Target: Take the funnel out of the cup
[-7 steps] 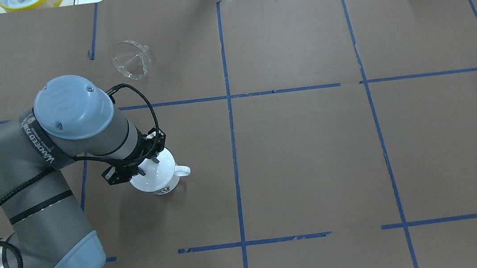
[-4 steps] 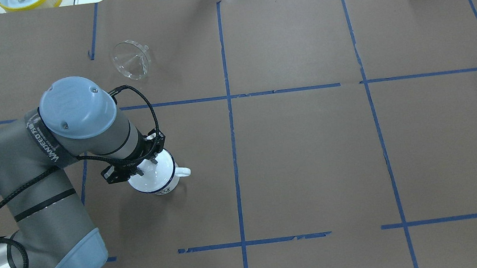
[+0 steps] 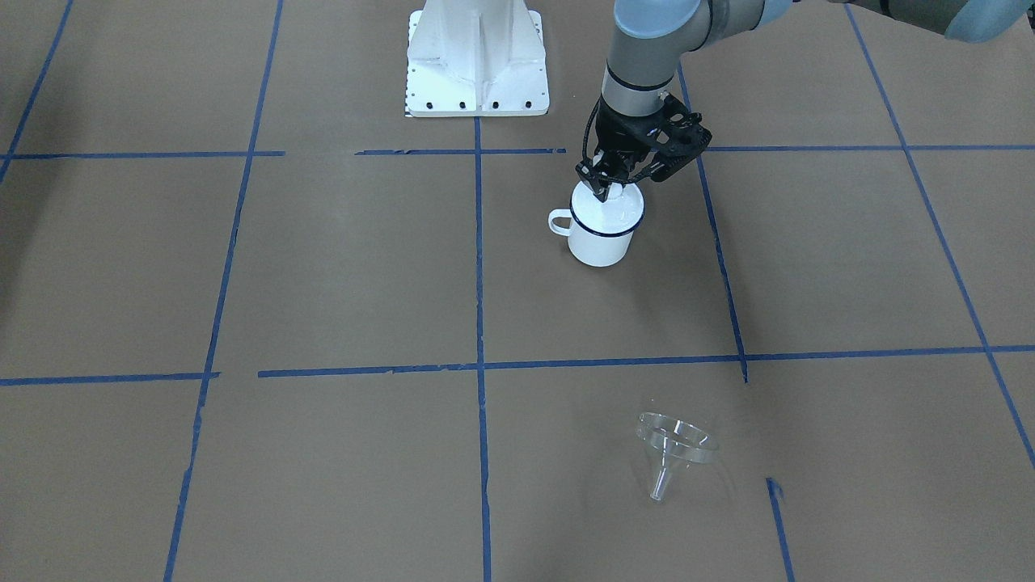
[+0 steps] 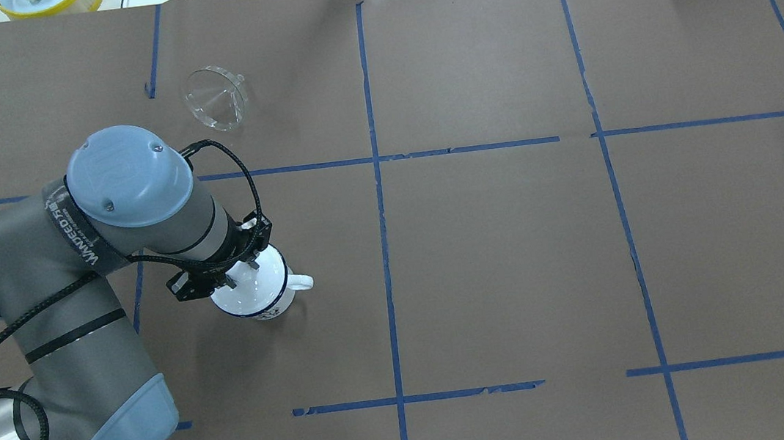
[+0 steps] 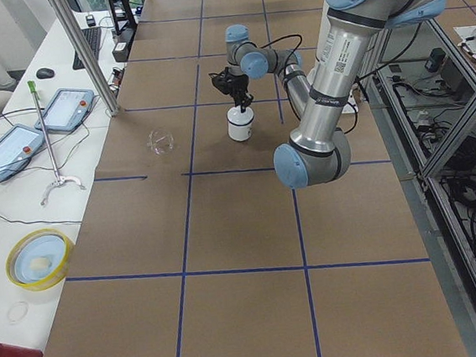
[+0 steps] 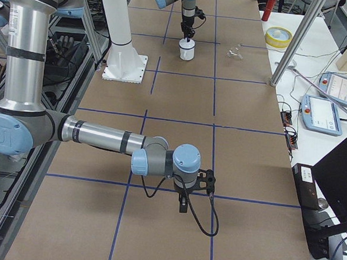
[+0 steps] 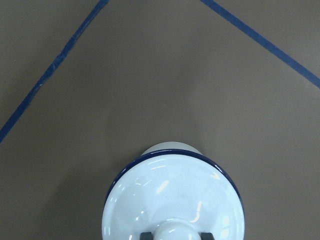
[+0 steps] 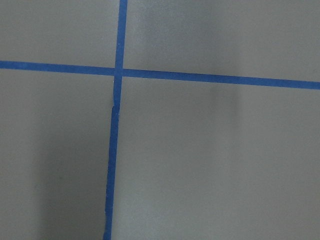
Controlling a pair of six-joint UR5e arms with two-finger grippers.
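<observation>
Evidently the left claw [image 3: 604, 191] is narrow, its fingers [image 7: 146, 234] set against both sides of the knob [image 7: 175, 231] of a white lid [image 7: 172, 197]; I take it to be holding that lid, which sits on the cup [image 3: 598, 242]; the cup stands upright on the surface [image 3: 323, 267], its handle [image 3: 559, 222] turned toward the robot's right. Outward from there, the funnel [image 3: 676, 440] is not in the cup at all; it lies on the surface well apart from the cup, farther from the robot's base and on the left arm's side, so the left arm is by far the nearer one. It seems tipped over, with the spout pointing away from the robot in the front-facing view; the clear plastic makes its long axis hard to read, and the overhead view does not settle it. By my reading the removal is not yet done. Hidden: the cup's inside, under the lid; the fingertips, cut off at the wrist view's lower edge. The right claw [image 6: 183, 206] shows only in a side view, low over the surface, well apart from everything; whether it is wide or narrow I cannot tell; its wrist camera sees only tape lines [image 8: 116, 150].
</observation>
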